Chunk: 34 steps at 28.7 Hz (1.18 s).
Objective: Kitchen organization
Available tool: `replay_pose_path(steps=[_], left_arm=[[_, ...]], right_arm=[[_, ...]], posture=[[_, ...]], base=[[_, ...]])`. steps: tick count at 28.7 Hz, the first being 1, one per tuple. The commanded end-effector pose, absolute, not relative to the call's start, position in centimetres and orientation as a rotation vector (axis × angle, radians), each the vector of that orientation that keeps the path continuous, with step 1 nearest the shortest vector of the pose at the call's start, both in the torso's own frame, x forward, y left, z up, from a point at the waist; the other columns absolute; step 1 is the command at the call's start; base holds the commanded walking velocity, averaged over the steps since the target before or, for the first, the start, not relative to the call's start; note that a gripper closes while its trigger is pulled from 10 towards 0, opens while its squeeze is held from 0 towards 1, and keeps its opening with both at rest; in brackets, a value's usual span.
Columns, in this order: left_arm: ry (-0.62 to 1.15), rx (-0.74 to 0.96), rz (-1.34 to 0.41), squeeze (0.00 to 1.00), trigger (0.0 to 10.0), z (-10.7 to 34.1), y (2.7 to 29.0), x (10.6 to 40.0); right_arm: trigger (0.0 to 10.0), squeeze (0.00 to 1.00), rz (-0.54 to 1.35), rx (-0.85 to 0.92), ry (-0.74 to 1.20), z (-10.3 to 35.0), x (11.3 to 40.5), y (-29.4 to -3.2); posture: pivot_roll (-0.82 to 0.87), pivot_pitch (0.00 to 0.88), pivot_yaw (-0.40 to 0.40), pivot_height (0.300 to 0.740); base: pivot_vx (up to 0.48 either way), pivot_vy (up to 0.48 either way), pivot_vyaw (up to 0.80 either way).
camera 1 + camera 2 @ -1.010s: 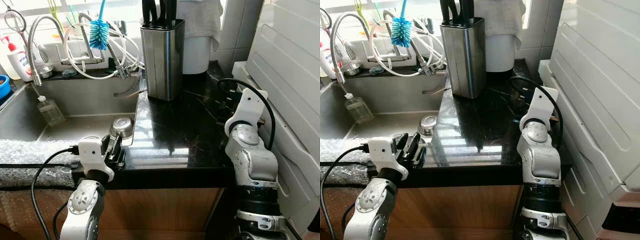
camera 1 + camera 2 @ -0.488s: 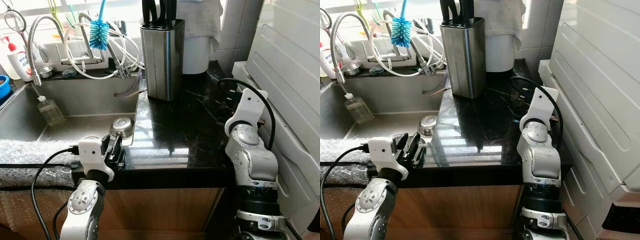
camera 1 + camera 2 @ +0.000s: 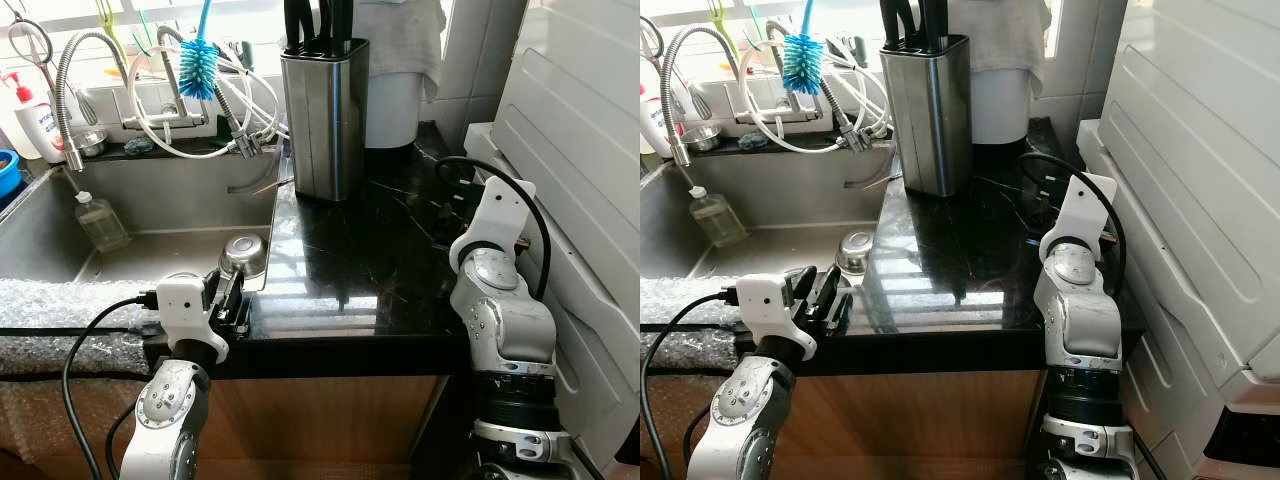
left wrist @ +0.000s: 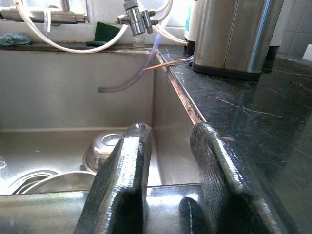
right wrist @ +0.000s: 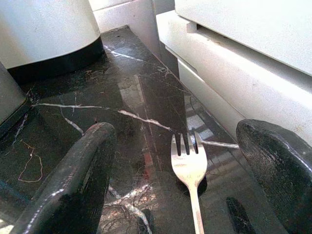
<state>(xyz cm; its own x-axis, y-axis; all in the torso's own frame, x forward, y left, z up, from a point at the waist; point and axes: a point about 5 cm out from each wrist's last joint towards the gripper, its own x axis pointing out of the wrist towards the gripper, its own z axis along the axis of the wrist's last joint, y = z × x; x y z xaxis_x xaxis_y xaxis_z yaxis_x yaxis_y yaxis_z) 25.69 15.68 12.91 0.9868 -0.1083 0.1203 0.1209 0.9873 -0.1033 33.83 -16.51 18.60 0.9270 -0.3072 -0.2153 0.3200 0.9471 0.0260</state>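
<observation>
Desk (image 3: 350, 270): black marble-veined top running from the sink to a white appliance (image 3: 580, 150) on the robot's right
Sink (image 3: 150, 205): steel basin on the left, bubble wrap (image 3: 60, 305) draped over its near rim; inside lie an upturned steel bowl (image 3: 243, 254) near the desk edge and a small clear bottle (image 3: 98, 220) with a white cap
Knife block (image 3: 323, 115): square steel holder standing upright at the back of the desk, dark handles rising from its top
White canister (image 3: 392, 105): just behind and right of the knife block, a cloth hung over it; contents cannot be told
Tap area: coiled steel faucet (image 3: 70, 90) and looped white hoses (image 3: 240, 110) behind the basin, a blue bottle brush (image 3: 197, 65) standing among them, a white soap bottle (image 3: 38, 120) with a red top at the far left
Right hand (image 5: 190, 180): released, fingers spread wide and low over the desk beside the white appliance
Fork (image 5: 190, 170): silver, lying flat on the desk between the right hand's two fingers, tines pointing away from the wrist, touched by neither finger
Left hand (image 4: 168, 180): fingers slightly parted, grasping nothing, resting at the sink's front rim where basin meets desk, aimed toward the bowl
</observation>
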Motion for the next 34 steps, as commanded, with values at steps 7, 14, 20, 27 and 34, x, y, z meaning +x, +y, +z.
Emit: replay_pose_path(steps=[7,14,20,27,34], left_arm=[[-0.069,-0.116,-0.116,0.00,10.0,12.16,15.76,25.59],[-0.069,-0.116,-0.116,0.00,10.0,12.16,15.76,25.59],[-0.069,-0.116,-0.116,0.00,10.0,12.16,15.76,25.59],[-0.069,-0.116,-0.116,0.00,10.0,12.16,15.76,25.59],[-0.069,-0.116,-0.116,0.00,10.0,12.16,15.76,25.59]], right_arm=[[10.0,1.00,-0.313,0.071,0.213,18.77,33.87,-16.20],[10.0,1.00,-0.313,0.071,0.213,18.77,33.87,-16.20],[10.0,1.00,-0.313,0.071,0.213,18.77,33.87,-16.20],[10.0,1.00,-0.313,0.071,0.213,18.77,33.87,-16.20],[10.0,1.00,-0.313,0.071,0.213,18.77,33.87,-16.20]], posture=[[-0.05,0.000,0.078,0.740],[-0.05,0.000,0.078,0.740],[-0.05,0.000,0.078,0.740],[-0.05,0.000,0.078,0.740],[-0.05,0.000,0.078,0.740]], base=[[0.000,0.000,0.00],[0.000,0.000,0.00],[0.000,0.000,0.00],[0.000,0.000,0.00],[0.000,0.000,0.00]])
